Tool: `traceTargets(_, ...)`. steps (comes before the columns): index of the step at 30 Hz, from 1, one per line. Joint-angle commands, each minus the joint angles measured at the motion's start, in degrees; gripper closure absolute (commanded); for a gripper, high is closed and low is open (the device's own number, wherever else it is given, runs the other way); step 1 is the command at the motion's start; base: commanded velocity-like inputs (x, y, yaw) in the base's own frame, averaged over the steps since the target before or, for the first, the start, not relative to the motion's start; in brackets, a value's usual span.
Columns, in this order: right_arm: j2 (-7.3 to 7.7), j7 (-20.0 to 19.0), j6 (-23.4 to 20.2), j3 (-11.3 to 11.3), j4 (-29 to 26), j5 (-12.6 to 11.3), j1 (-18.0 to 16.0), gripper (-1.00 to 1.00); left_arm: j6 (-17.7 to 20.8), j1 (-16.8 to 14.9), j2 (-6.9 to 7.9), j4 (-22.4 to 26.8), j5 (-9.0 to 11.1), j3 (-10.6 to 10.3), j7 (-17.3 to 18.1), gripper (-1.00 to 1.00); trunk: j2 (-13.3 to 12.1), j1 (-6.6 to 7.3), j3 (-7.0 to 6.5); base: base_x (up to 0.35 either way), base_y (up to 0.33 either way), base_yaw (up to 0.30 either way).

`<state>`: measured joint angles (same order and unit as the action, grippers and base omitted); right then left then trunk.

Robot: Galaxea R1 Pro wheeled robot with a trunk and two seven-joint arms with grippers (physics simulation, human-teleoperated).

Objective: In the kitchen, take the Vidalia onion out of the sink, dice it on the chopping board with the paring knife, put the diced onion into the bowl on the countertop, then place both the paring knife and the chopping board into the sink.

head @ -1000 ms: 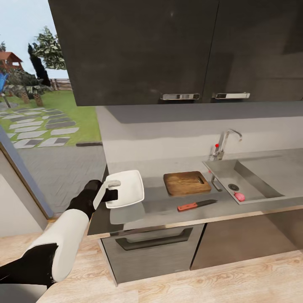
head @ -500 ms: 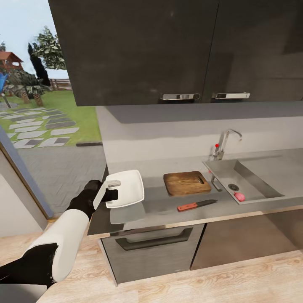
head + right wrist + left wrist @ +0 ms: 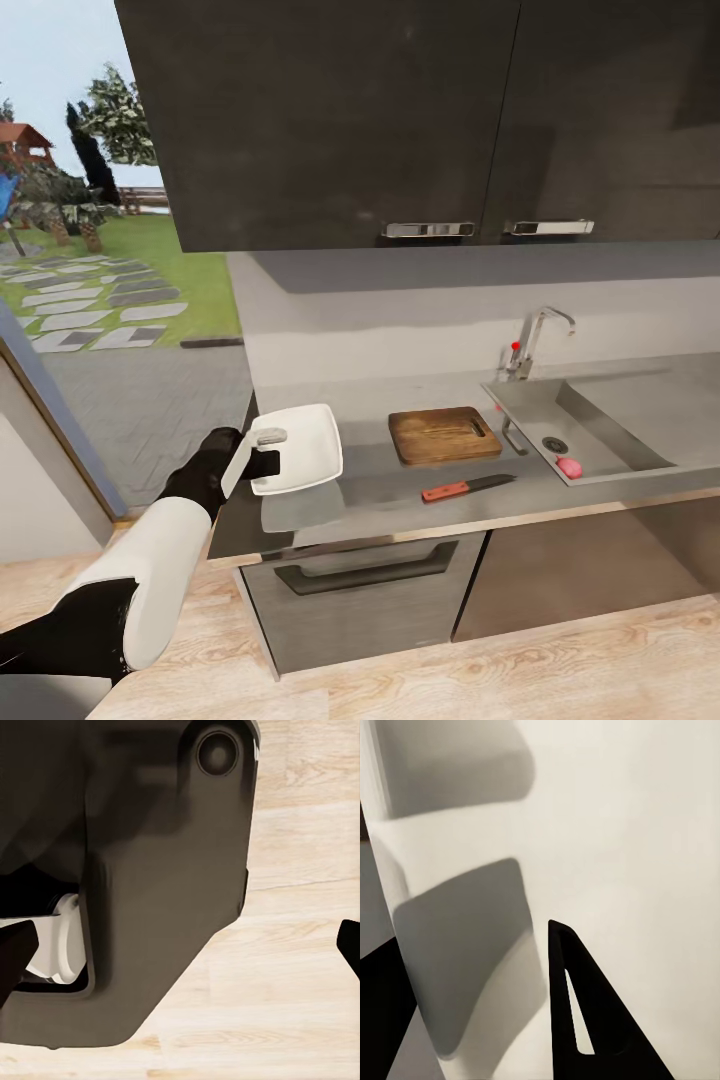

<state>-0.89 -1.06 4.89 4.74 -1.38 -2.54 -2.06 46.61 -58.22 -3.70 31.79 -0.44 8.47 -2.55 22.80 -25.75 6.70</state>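
Note:
My left gripper (image 3: 264, 451) is shut on the left rim of the white square bowl (image 3: 303, 447), holding it just over the left end of the grey countertop (image 3: 380, 495). In the left wrist view the bowl (image 3: 622, 832) is close up, with one dark finger (image 3: 615, 1042) against it. The brown chopping board (image 3: 443, 435) lies in the middle of the counter, and the red-handled paring knife (image 3: 466, 487) lies in front of it. A small pink lump (image 3: 569, 466), apparently the Vidalia onion, sits in the sink (image 3: 600, 420) by the drain. My right gripper (image 3: 180, 945) hangs open over the floor.
Dark wall cabinets (image 3: 400, 120) hang low over the counter. The chrome tap (image 3: 532, 340) stands behind the sink. A drawer front with a handle (image 3: 365, 575) sits under the counter. A window onto a garden (image 3: 90, 250) is at the left, above the pale wooden floor (image 3: 500, 670).

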Motion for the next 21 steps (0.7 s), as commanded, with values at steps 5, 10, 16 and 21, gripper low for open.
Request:
traceTargets(5,0.01,0.0,0.2,0.4,0.1,-0.3,-0.1,-1.0,0.5,-0.1,-0.08,0.3,0.0,0.2,-0.2,1.0,0.1,-0.03,0.12,0.0,0.0,0.0)
traceTargets(10,0.01,0.0,0.2,0.4,0.1,-0.3,-0.1,-1.0,0.6,-0.1,-0.08,0.3,0.0,-0.3,-0.2,1.0,0.1,-0.03,0.12,0.0,0.0,0.0)
traceTargets(16,0.01,0.0,0.2,0.4,0.1,-0.3,-0.1,-1.0,0.6,-0.1,-0.08,0.3,0.0,-0.7,-0.2,-1.0,0.1,-0.03,0.12,0.0,0.0,0.0)
traceTargets(21,-0.01,0.0,0.2,0.4,0.1,-0.3,-0.1,-1.0,0.6,-0.1,-0.08,0.4,0.0,-0.8,-0.2,-1.0,0.1,-0.03,0.12,0.0,0.0,0.0)
